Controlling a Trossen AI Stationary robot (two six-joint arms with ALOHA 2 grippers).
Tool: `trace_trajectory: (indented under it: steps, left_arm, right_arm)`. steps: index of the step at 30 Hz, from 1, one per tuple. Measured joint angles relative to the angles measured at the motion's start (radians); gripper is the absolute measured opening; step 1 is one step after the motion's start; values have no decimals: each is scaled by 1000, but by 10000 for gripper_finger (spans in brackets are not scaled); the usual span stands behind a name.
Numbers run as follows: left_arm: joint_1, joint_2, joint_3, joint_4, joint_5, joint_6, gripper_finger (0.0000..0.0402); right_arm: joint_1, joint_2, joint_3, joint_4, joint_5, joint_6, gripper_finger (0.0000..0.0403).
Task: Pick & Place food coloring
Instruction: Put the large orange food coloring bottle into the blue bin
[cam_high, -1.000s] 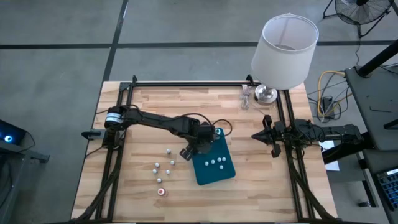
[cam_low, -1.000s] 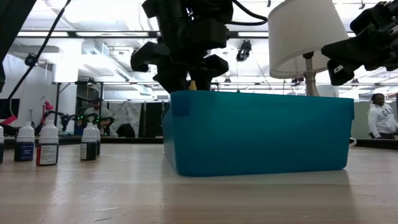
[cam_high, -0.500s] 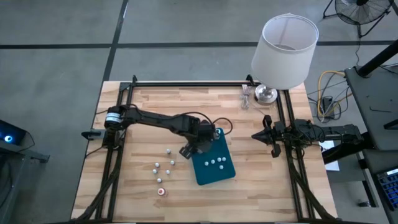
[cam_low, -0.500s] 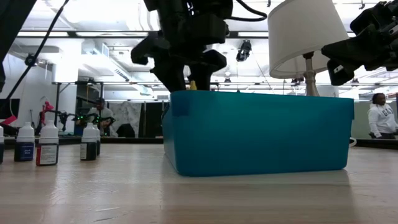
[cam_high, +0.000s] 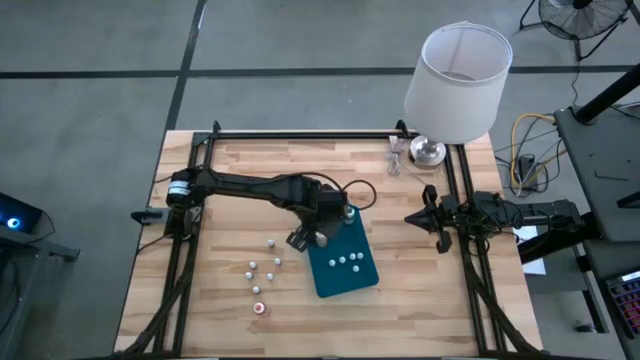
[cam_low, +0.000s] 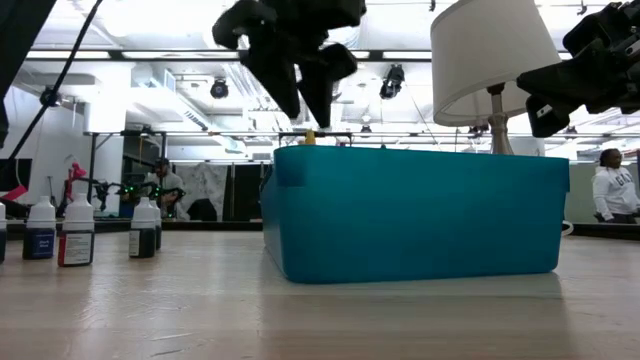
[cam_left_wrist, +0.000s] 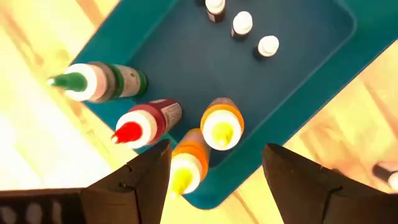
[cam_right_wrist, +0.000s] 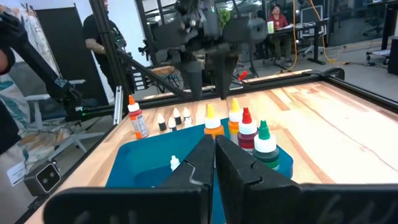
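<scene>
- Whereas it sat low at the tray (cam_low: 410, 215) earlier, the left gripper (cam_low: 300, 95) has risen, fingers spread (holding nothing).
- Orange-capped food coloring (cam_left_wrist: 189, 163) stands released in the tray corner.
- Right gripper (cam_high: 428, 214): closed, parked at the surface edge.

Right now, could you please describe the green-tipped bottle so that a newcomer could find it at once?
Start at the teal tray on the wooden table. Four taller bottles cluster in one corner, below the left gripper and its open fingers. The green-tipped bottle is the end one; its neighbours have red, yellow and orange tops.
</scene>
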Motion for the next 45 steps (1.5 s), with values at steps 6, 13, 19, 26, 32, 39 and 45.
trace_trajectory:
  steps: [6,13,19,26,32,39,45]
  left_arm:
    - [0,-84,-27,-35,0,-82,223]
    - [0,-186,-95,-87,0,-180,223]
    - [-3,-266,-197,-96,0,-256,223]
    - [-16,-365,-351,-39,0,-358,223]
    - [-45,-457,-448,0,11,-387,222]
    - [-94,-536,-487,29,22,-400,222]
    - [-167,-557,-487,36,22,-366,222]
  right_arm:
    - [0,0,0,0,-1,0,9]
    - [0,0,0,0,0,0,9]
    - [0,0,0,0,0,0,9]
    - [0,0,0,0,0,0,9]
    - [0,0,0,0,0,0,9]
    - [0,0,0,0,0,0,9]
    - [0,0,0,0,0,0,9]
